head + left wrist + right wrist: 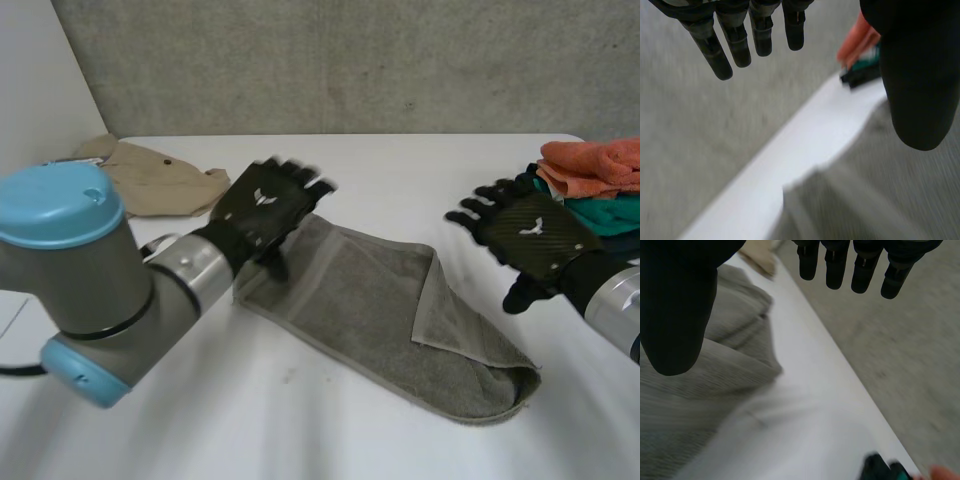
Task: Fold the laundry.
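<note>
Over table, left hand, right hand hover outstretched.

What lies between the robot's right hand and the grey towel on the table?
Nothing but bare white table. The head view shows this strip between the open right hand and the near edge of the grey towel.

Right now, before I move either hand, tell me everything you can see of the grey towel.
The grey towel looks like terry cloth with a hemmed border. It lies flat on the white table, running diagonally from beneath the open left hand toward the right hand. It is loosely folded, an upper layer's edge slanting across near its rounded end. Whether the left thumb touches it I cannot tell.
</note>
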`<state>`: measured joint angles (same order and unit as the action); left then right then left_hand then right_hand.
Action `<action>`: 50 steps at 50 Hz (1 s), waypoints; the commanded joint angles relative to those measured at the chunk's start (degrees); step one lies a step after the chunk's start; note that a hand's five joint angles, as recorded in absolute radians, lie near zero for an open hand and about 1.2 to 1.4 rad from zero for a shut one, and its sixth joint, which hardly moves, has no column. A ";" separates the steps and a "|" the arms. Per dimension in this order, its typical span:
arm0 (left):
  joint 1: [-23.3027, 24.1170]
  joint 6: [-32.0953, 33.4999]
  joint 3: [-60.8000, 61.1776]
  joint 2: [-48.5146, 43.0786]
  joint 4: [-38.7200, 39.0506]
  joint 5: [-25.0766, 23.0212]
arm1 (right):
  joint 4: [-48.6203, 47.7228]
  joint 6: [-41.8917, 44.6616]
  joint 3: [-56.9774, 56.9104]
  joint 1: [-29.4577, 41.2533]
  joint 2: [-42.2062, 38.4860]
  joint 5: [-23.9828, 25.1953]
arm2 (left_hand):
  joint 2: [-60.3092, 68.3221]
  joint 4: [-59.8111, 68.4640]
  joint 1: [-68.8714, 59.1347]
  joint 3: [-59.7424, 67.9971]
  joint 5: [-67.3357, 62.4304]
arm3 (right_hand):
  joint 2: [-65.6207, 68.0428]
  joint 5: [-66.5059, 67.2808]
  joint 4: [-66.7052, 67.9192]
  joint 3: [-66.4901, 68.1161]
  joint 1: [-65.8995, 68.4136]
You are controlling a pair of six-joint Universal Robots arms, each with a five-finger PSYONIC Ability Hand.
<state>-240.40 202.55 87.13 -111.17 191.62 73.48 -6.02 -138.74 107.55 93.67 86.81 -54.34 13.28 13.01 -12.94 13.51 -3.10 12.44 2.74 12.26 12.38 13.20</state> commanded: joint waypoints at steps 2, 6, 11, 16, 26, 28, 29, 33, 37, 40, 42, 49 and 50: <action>-6.22 6.88 5.94 -1.42 -5.46 -0.35 | 3.91 10.49 -4.17 8.00 -10.39 3.45 | 9.02 9.29 -9.36 8.79 -9.20 | 1.49 1.18 1.66 1.55 0.73; -7.02 9.79 5.68 -4.75 -5.46 -0.44 | 4.44 15.25 -7.00 10.83 -17.10 0.47 | 10.39 10.66 -10.73 10.16 -10.57 | 5.21 4.90 5.39 5.27 4.45; -7.02 11.03 4.63 -8.27 -5.38 -0.61 | 3.92 20.70 -9.46 12.15 -22.38 -4.72 | 16.09 16.36 -16.43 15.86 -16.27 | 21.84 21.53 22.02 21.90 21.08; -6.32 11.03 3.84 -9.77 -5.29 -3.07 | 2.07 20.97 -10.34 12.32 -23.35 -6.22 | 20.82 21.09 -21.16 20.59 -20.99 | 49.43 49.13 49.61 49.49 48.67; -5.26 11.03 1.64 -12.76 -1.07 -4.83 | 0.14 16.94 -8.59 11.88 -22.74 -6.66 | 23.85 24.12 -24.19 23.62 -24.02 | 54.84 54.54 55.02 54.90 54.08; -5.00 11.03 0.76 -13.63 -0.72 -4.83 | 0.31 15.88 -8.50 11.80 -22.65 -6.75 | 24.02 24.29 -24.36 23.79 -24.19 | 52.16 51.86 52.34 52.22 51.40; -4.91 11.03 0.41 -13.90 -0.72 -4.75 | 0.40 15.53 -8.50 11.80 -22.56 -6.75 | 24.02 24.29 -24.36 23.79 -24.19 | 49.65 49.34 49.83 49.71 48.89; -3.77 10.76 -1.00 -14.87 -0.72 -4.57 | 0.58 14.29 -8.06 11.80 -21.94 -6.92 | 24.68 24.95 -25.02 24.46 -24.86 | 42.57 42.27 42.75 42.63 41.81; -2.71 10.76 -1.44 -15.31 -0.80 -4.66 | 0.66 13.15 -7.36 11.71 -20.63 -7.01 | 25.53 25.80 -25.87 25.30 -25.71 | 35.84 35.54 36.02 35.90 35.08; -2.53 10.85 -1.87 -16.01 -0.72 -4.48 | 0.75 13.15 -7.27 11.62 -20.19 -7.01 | 27.54 27.81 -27.87 27.31 -27.71 | 35.33 35.02 35.50 35.38 34.57; -2.53 10.85 -2.49 -16.45 -0.72 -4.48 | 0.66 13.15 -7.27 11.62 -20.10 -6.92 | 29.22 29.49 -29.56 28.99 -29.40 | 36.33 36.02 36.51 36.39 35.57; -2.27 10.85 -5.04 -18.82 -1.24 -4.22 | 0.66 13.24 -7.27 11.62 -20.19 -6.13 | 56.10 56.37 -56.44 55.87 -56.28 | 53.12 52.82 53.30 53.18 52.36; -2.18 10.85 -5.13 -18.82 -1.24 -4.04 | 0.66 13.24 -7.27 11.62 -20.10 -6.13 | 60.47 60.74 -60.81 60.25 -60.65 | 57.15 56.85 57.33 57.21 56.39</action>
<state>-242.79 213.35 83.52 -128.72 190.74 69.04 -5.32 -125.63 100.34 105.33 66.70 -60.97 53.55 53.08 -54.42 53.40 -42.59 52.19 41.88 52.08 52.10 51.31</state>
